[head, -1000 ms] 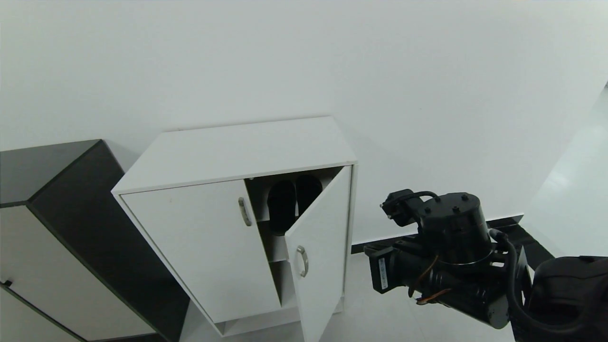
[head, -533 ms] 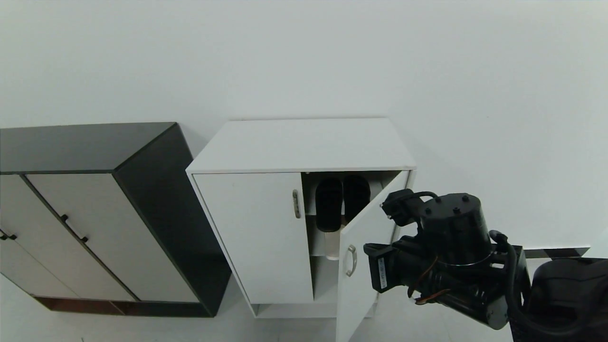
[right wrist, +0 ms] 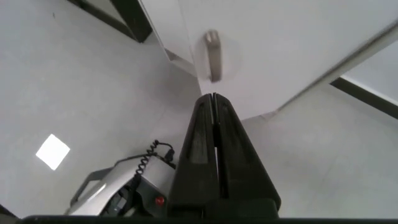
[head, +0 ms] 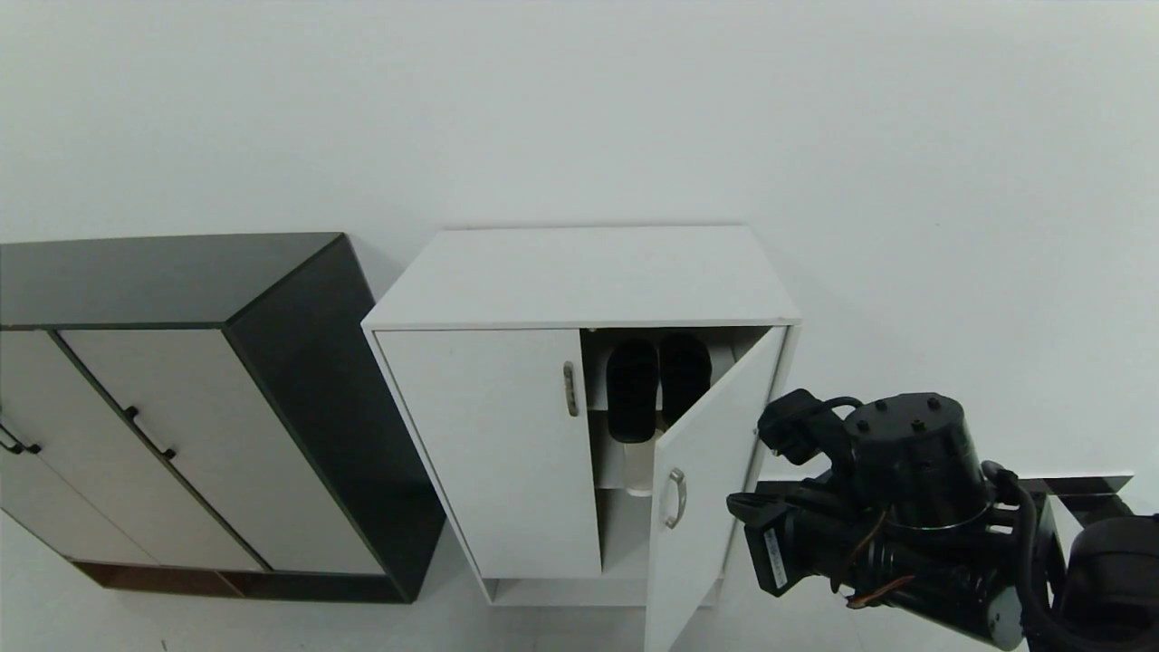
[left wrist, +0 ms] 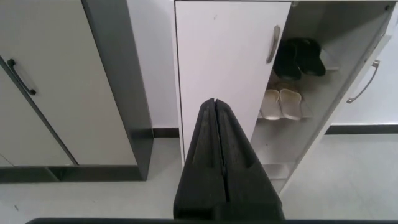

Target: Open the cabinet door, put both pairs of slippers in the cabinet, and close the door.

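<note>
The white cabinet (head: 579,276) stands against the wall with its right door (head: 706,534) swung partly open and its left door shut. A black pair of slippers (head: 656,380) lies on the upper shelf, a pale pair (head: 638,466) on the shelf below. Both pairs, black (left wrist: 301,56) and pale (left wrist: 283,104), also appear in the left wrist view. My right gripper (right wrist: 213,96) is shut on nothing, its tip close to the open door's handle (right wrist: 212,56) on the door's outer face. My left gripper (left wrist: 214,106) is shut and holds nothing, some way in front of the cabinet's shut left door (left wrist: 227,56).
A dark cabinet with grey doors (head: 181,281) stands close on the left of the white one. Bare pale floor (left wrist: 348,180) runs in front of both cabinets. The wall (head: 579,109) is directly behind them.
The head camera swung over the last second, so both cabinets now sit square in view. In the last half second my right arm dropped slightly lower. The door's angle looks unchanged.
</note>
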